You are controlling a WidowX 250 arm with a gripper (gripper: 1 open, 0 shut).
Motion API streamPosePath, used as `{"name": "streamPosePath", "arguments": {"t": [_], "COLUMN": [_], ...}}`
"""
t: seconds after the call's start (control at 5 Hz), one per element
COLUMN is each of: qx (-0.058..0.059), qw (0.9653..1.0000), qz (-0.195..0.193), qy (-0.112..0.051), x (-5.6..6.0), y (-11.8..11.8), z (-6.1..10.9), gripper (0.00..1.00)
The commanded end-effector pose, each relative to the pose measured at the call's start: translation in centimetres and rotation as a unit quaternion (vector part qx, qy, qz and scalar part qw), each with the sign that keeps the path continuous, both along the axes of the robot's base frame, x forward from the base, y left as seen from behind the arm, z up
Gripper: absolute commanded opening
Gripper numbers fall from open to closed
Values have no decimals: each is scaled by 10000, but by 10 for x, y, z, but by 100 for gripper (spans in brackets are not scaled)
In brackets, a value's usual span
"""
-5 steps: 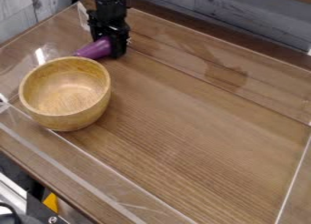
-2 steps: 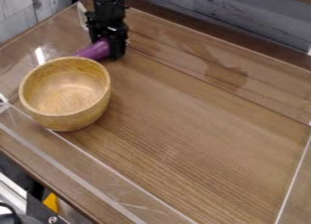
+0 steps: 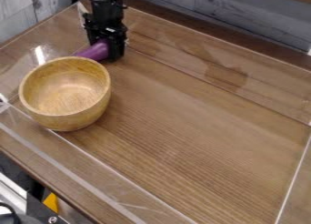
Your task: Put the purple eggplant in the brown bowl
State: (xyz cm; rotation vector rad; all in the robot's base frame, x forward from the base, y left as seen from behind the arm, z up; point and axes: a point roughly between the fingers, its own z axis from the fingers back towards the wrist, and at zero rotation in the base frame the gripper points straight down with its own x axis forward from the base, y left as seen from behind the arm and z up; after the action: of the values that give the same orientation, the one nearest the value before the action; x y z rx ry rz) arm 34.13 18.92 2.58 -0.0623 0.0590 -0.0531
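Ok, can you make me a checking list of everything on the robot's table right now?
Surface: wooden table with visible grain, inside low clear walls.
Job's things: purple eggplant lies on the table at the back, beyond the brown bowl and not in it; the bowl holds nothing.
Clutter: nothing seen.
Grippers: gripper points down, shut on the purple eggplant's right end, down at the table.
Cables: a dark cable runs up along the arm; something yellow and black shows at the bottom left corner, too small to name.
Surroundings: grey plank wall behind the table.
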Motion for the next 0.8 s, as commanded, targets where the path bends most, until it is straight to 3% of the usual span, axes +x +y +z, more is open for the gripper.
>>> {"name": "streamPosePath", "arguments": {"t": [0.0,0.6], "qx": [217,134], "qw": [9987,9985], "qz": [100,220], "qy": [-443,-484], "x": [3,-3], "y": [8,8], "z": [41,49], "gripper": [0,0]}}
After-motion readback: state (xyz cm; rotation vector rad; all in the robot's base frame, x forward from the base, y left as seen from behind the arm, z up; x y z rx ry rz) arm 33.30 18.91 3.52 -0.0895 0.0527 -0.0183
